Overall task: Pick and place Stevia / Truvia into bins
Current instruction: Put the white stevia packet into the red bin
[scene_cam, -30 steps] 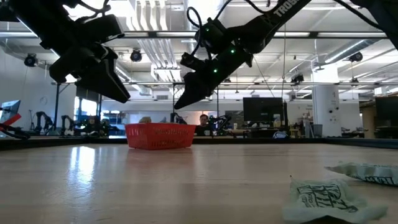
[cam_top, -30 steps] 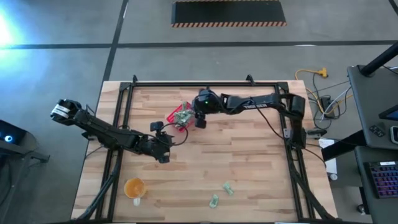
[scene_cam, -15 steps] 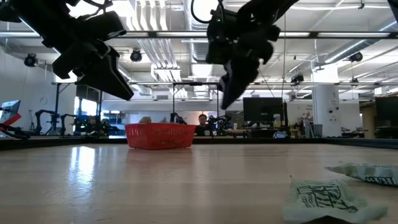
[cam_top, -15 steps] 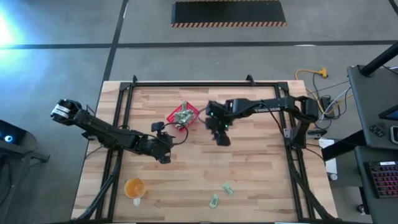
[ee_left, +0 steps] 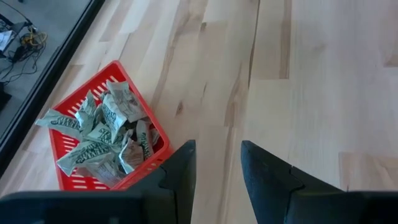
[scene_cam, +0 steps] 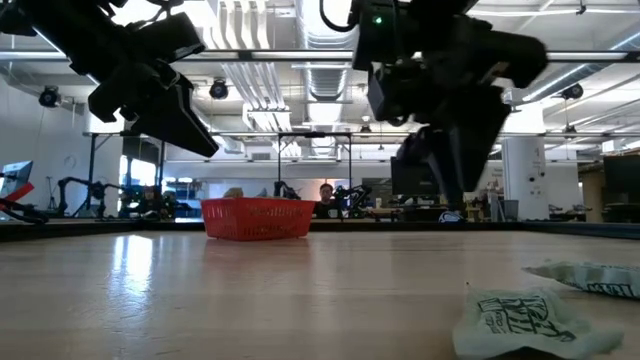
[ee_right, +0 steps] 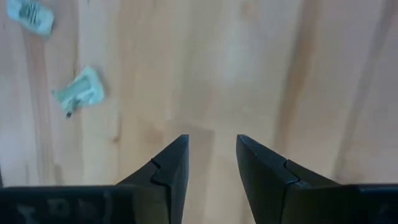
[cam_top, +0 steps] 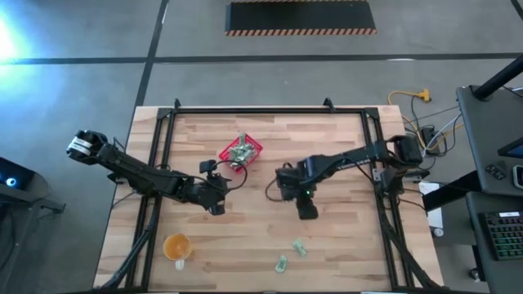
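Observation:
The red basket (cam_top: pixel 242 151) stands left of the table's middle, toward the far side, holding several pale green and white Stevia packets (ee_left: pixel 106 134). Two more packets (cam_top: pixel 300 247) (cam_top: pixel 282 263) lie flat near the front edge; the right wrist view shows them too (ee_right: pixel 79 92) (ee_right: pixel 30 15). My right gripper (ee_right: pixel 211 152) hangs above bare wood at mid-table (cam_top: pixel 307 211), pointing steeply down, open and holding nothing, with the two packets nearer the front edge. My left gripper (ee_left: pixel 216 158) waits open and holding nothing just on the near side of the basket (cam_top: pixel 216 207).
An orange cup (cam_top: pixel 176 246) stands near the front left corner. Black frame rails (cam_top: pixel 155 163) run along the table's left, right and far sides. Bare wood lies between the basket and the two loose packets.
My right gripper has swung from beside the basket toward the table's near edge and a little to the right, closer to the two loose packets, and has tipped from a shallow slant to pointing steeply down. The basket and packets lie as before.

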